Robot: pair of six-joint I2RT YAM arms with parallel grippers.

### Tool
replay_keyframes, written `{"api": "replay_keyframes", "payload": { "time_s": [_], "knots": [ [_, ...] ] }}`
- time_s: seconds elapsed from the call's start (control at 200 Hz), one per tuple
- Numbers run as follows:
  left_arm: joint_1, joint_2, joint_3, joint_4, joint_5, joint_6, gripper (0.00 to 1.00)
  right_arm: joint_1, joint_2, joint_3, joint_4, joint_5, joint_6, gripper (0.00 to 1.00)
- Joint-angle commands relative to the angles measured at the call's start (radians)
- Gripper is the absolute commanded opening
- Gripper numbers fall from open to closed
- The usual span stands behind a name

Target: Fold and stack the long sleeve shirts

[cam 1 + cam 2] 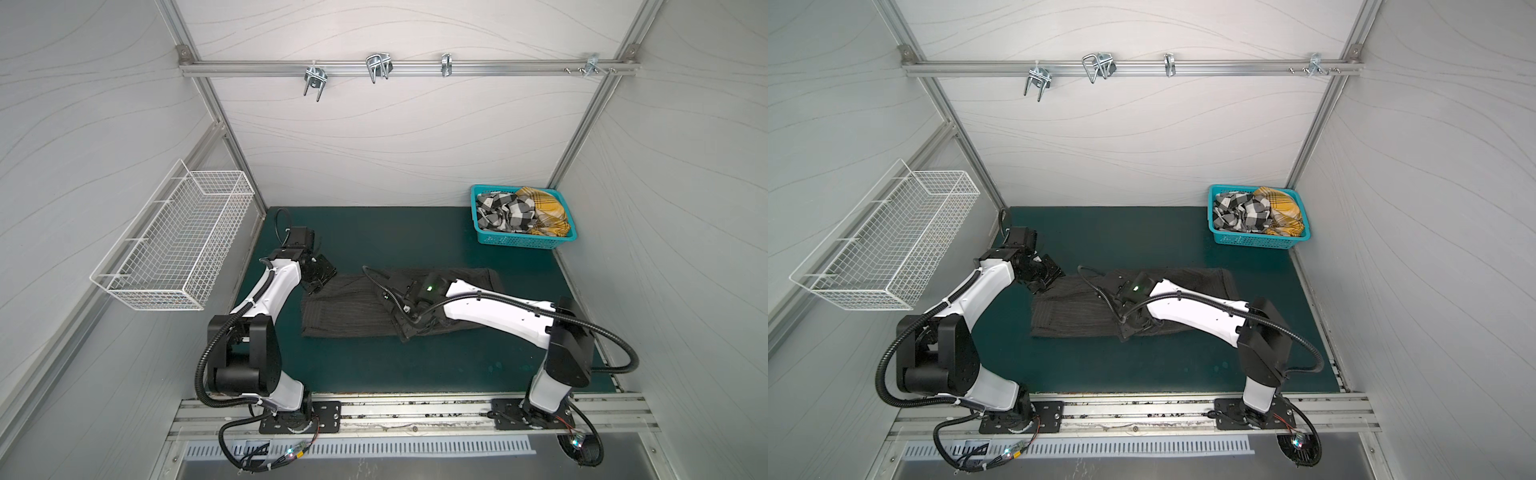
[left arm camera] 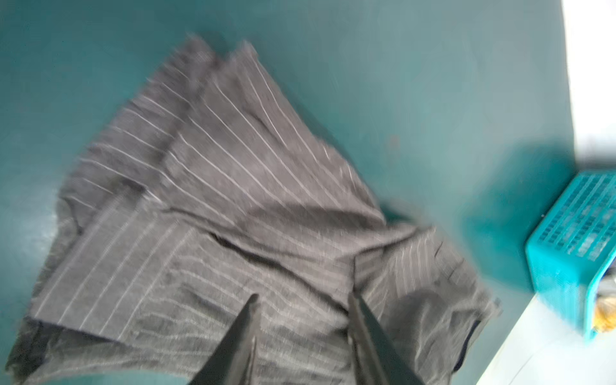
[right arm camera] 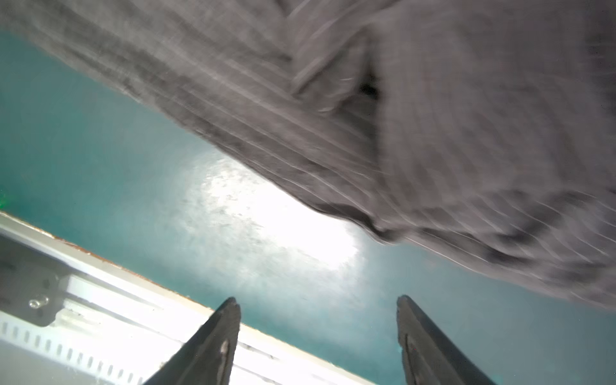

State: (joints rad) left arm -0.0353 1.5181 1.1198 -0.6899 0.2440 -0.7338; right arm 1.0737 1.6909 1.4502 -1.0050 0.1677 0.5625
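Hovering with its jaws partly parted, the left tool [image 2: 304, 300] grips nothing. The dark pinstriped shirt [image 2: 233, 200] lies directly beneath and ahead of its fingertips, spread in overlapping layers on the green worktop [image 2: 400, 83]. The right tool [image 3: 318, 300] stands wide open and is also empty. Bare worktop shows between its fingertips, and the shirt's bunched edge lies just ahead of them. Both wrist views are blurred, so I cannot tell whether either tip brushes the cloth.

The checked shirt [image 1: 503, 212] and the yellow plaid shirt [image 1: 544, 212] sit crumpled in the teal basket [image 1: 523, 242], well apart from both tools, so most of the task looks to be still ahead.

Several things could go wrong from here:
- With nothing pinning the cloth, the loose layers under the left tool may slide or spring apart, and the fold looks uneven already.
- An open fingertip travelling low could hook a crease and drag the whole shirt askew.
- In both top views the right arm and its cable reach across the garment, so a careless pull-back might rake the top layer.
- A shallow pinch at the lumpy edge ahead of the right tool could take one layer only and peel the fold open.
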Motion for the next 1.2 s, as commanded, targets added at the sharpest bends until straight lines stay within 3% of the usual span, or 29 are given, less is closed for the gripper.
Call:
{"api": "replay_keyframes", "payload": {
  "time_s": [0.0, 0.06, 0.145, 0.2, 0.28, 0.425, 0.585, 0.845, 1.08, 1.196],
  "knots": [
    [-0.087, 0.003, 0.047, -0.011, 0.033, 0.015, 0.50, -0.176, -0.117, 0.003, -0.044, -0.046, 0.009, 0.72],
    [-0.145, 0.030, 0.106, -0.002, 0.026, 0.024, 0.52, -0.309, -0.103, 0.000, -0.017, -0.162, -0.017, 0.65],
    [-0.243, 0.117, 0.234, -0.021, -0.028, 0.066, 0.57, -0.469, -0.035, 0.009, 0.025, -0.339, -0.027, 0.40],
    [-0.298, 0.194, 0.327, -0.045, -0.047, 0.101, 0.58, -0.528, 0.021, 0.025, 0.038, -0.414, -0.023, 0.29],
    [-0.368, 0.312, 0.466, -0.107, -0.096, 0.161, 0.58, -0.574, 0.079, 0.047, 0.037, -0.463, -0.021, 0.22],
    [-0.469, 0.478, 0.628, -0.205, -0.187, 0.255, 0.59, -0.621, 0.076, -0.008, 0.081, -0.489, 0.018, 0.19],
    [-0.527, 0.581, 0.674, -0.232, -0.208, 0.299, 0.59, -0.659, 0.077, -0.088, 0.129, -0.533, 0.027, 0.19],
    [-0.540, 0.697, 0.742, -0.260, -0.242, 0.280, 0.55, -0.702, 0.120, -0.164, 0.166, -0.586, 0.013, 0.19],
    [-0.540, 0.760, 0.805, -0.276, -0.341, 0.225, 0.44, -0.701, 0.113, -0.206, 0.186, -0.591, 0.011, 0.18],
    [-0.541, 0.790, 0.834, -0.280, -0.326, 0.218, 0.41, -0.705, 0.109, -0.221, 0.189, -0.591, 0.007, 0.18]
  ]
}}
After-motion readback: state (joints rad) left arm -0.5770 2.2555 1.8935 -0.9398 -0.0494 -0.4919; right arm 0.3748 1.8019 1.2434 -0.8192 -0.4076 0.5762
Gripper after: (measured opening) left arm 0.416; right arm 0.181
